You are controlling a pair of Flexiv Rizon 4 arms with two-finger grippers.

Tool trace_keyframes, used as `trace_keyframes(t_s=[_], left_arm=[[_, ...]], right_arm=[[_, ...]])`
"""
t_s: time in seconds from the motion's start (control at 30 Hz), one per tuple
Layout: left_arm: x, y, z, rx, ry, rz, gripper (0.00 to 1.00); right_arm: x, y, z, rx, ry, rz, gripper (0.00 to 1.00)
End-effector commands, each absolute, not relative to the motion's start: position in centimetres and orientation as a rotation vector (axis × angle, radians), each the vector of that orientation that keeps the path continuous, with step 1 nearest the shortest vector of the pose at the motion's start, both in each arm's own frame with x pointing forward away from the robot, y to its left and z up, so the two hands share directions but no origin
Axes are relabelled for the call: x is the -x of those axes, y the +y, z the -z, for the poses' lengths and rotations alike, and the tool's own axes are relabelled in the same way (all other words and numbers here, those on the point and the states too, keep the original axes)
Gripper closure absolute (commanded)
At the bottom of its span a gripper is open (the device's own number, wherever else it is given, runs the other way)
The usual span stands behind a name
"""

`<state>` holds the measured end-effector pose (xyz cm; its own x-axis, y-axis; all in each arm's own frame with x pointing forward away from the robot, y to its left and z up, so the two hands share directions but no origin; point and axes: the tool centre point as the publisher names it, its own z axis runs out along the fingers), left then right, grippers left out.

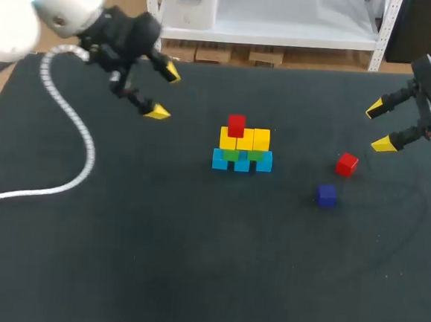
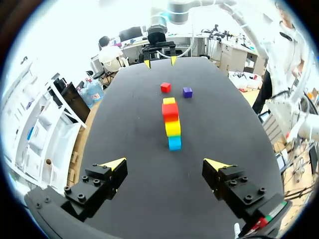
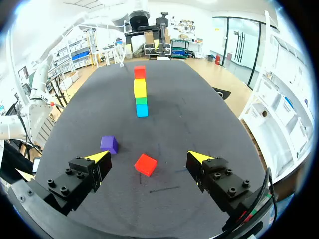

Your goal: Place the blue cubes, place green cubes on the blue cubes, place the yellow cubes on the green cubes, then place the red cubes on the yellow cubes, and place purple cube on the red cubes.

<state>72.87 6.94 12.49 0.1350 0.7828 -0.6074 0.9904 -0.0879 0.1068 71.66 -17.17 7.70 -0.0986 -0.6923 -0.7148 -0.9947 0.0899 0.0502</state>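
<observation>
- You have a small pile of plastic cubes (image 1: 243, 148) in the middle of the black table (image 1: 192, 264).
- The bright blue cubes (image 1: 241, 164) sit in a row at the bottom, with small gaps between them. The green cubes (image 1: 255, 156) sit on them, and the yellow cubes (image 1: 245, 139) sit on the green ones. A single red cube (image 1: 236, 124) sits on top of the yellow row, toward its left side.
- Your left gripper (image 1: 165, 92) hangs over the table to the left of the pile, well apart from it. Its two yellow-tipped fingers are spread wide and hold nothing.
- In the left wrist view the pile (image 2: 172, 124) is straight ahead of the left gripper (image 2: 166, 164), in line with the gap between its fingers.
- Your right gripper (image 1: 379, 127) hangs over the right side of the table. Its fingers are spread wide too and hold nothing.
- A loose red cube (image 1: 346, 164) lies on the table near the right gripper, between it and the pile. It is turned a little.
- In the right wrist view the loose red cube (image 3: 145, 165) shows in the gap between the fingers of the right gripper (image 3: 148, 157). The fingers do not touch it.
- A dark purple cube (image 1: 326, 194) lies on the table near the loose red cube but apart from it. In the right wrist view the dark purple cube (image 3: 108, 144) is just ahead of one finger tip.
- A white cable (image 1: 83, 139) hangs in a curve from the left arm, above the table.
</observation>
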Motion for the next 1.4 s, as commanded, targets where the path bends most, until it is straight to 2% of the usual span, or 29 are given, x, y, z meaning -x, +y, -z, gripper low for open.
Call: trace_keyframes(t_s=[0.03,0.33,0.6,0.97,1.17,1.4], left_arm=[[-72.5,10.1,-12.6,-1.912,1.636,0.597,0.00],[-73.0,13.1,-12.0,-1.932,1.593,0.718,0.00],[-73.2,13.5,-12.2,-1.999,1.553,0.732,0.00],[-73.2,13.5,-12.2,-1.999,1.553,0.732,0.00],[-73.2,13.5,-12.2,-1.999,1.553,0.732,0.00],[-73.2,13.5,-12.2,-1.999,1.553,0.732,0.00]], right_arm=[[-71.7,-17.1,-7.6,1.654,1.848,-0.753,0.00],[-71.7,-17.1,-7.6,1.654,1.848,-0.753,0.00],[-71.7,-17.1,-7.6,1.654,1.848,-0.753,0.00],[-72.7,-17.3,-6.7,2.600,1.124,-0.709,0.00],[-71.3,-17.5,-5.1,2.822,0.783,-0.739,0.00],[-70.9,-17.5,-2.6,2.875,0.529,-0.695,0.00]])
